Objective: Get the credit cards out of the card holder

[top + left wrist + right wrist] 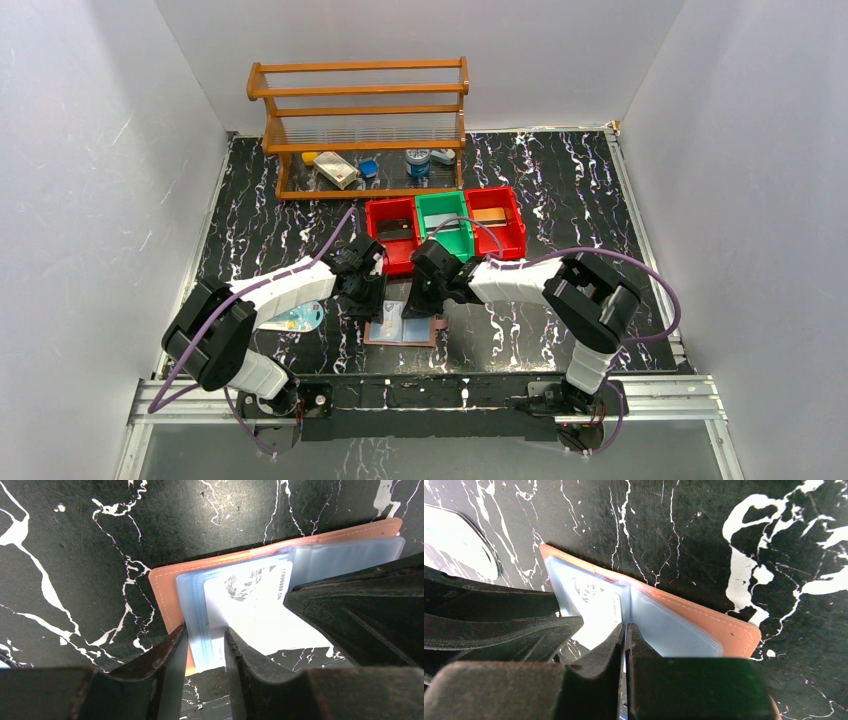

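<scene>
Left wrist view showed the card holder lying open and flat on the counter, close to the near edge between the two arms. A pale card appeared to poke out of its clear pockets. The left hand stood partly released, its fingers astride the pocket's corner and not visibly nipping anything. The right hand was clenched at the card's inner edge by the fold; whether it had the card or only the film I could not tell. To do the pull well, the left hand should pin the leather down while the right draws the card straight out along the pocket, low and slow, stopping if the whole holder drags. A round-ended pale-blue object lay beside the left arm. Farther back stood the bins and a wooden rack.
</scene>
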You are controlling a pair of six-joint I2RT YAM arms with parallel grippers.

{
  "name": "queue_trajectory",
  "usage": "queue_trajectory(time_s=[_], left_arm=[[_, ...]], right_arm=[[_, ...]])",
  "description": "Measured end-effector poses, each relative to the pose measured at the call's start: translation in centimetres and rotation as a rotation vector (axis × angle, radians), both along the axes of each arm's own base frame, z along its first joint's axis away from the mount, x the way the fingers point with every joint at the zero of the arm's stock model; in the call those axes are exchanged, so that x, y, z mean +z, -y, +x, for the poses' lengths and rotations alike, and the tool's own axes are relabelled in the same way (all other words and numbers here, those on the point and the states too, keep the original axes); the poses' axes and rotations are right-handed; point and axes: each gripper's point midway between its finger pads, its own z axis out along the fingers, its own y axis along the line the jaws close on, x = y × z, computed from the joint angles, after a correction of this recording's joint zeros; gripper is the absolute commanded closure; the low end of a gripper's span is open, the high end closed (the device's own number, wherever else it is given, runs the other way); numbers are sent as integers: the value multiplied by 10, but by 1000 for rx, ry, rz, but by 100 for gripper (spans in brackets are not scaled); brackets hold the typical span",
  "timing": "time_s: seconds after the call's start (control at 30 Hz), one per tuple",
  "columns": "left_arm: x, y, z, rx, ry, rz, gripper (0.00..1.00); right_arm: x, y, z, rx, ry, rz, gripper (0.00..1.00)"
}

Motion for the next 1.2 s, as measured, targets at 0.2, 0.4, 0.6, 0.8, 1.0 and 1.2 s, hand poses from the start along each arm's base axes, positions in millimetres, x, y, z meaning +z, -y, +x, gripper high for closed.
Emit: queue_trajectory(time_s=[0.2,0.4,0.6,0.8,1.0,1.2], left_arm=[[0,1,-2,-14,-6,-6,72],[0,2,-3,-37,-12,-16,72],[1,3,-4,-41,-12,-20,72],[0,3,-4,-43,-12,-19,72],[0,2,-3,-33,-11,-14,73],[0,1,-3,-29,-12,-10,72]], right_arm=[[0,0,0,3,0,0,77],[-1,-2,-1,10,-12,2,71],[-1,-5,-1,23,-20,-5,69],[-1,-8,-1,46,-14,-52,70],[-3,-3,-1,52,13,-140,87],[-3,0,1,44,35,-162,93]])
